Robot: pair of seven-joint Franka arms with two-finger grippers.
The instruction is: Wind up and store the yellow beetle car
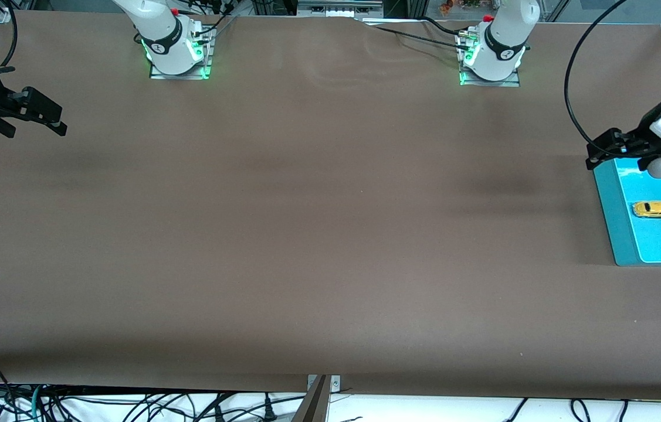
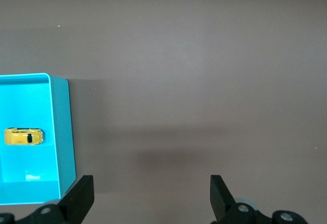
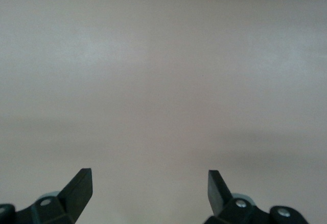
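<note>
The yellow beetle car point(image 1: 653, 210) point(image 2: 23, 136) lies on its wheels inside a cyan tray point(image 1: 612, 217) point(image 2: 62, 132) at the left arm's end of the table. My left gripper point(image 1: 601, 150) point(image 2: 152, 193) hangs open and holds nothing. It is over the table just beside the tray's corner farthest from the front camera, apart from the car. At the right arm's end of the table my right gripper point(image 1: 37, 126) point(image 3: 149, 188) waits open over bare brown table, nothing between its fingers.
The brown table point(image 1: 307, 234) stretches between the two arms. Both arm bases point(image 1: 175, 50) point(image 1: 491, 55) stand along its edge farthest from the front camera. Cables point(image 1: 131, 407) hang below the edge nearest that camera.
</note>
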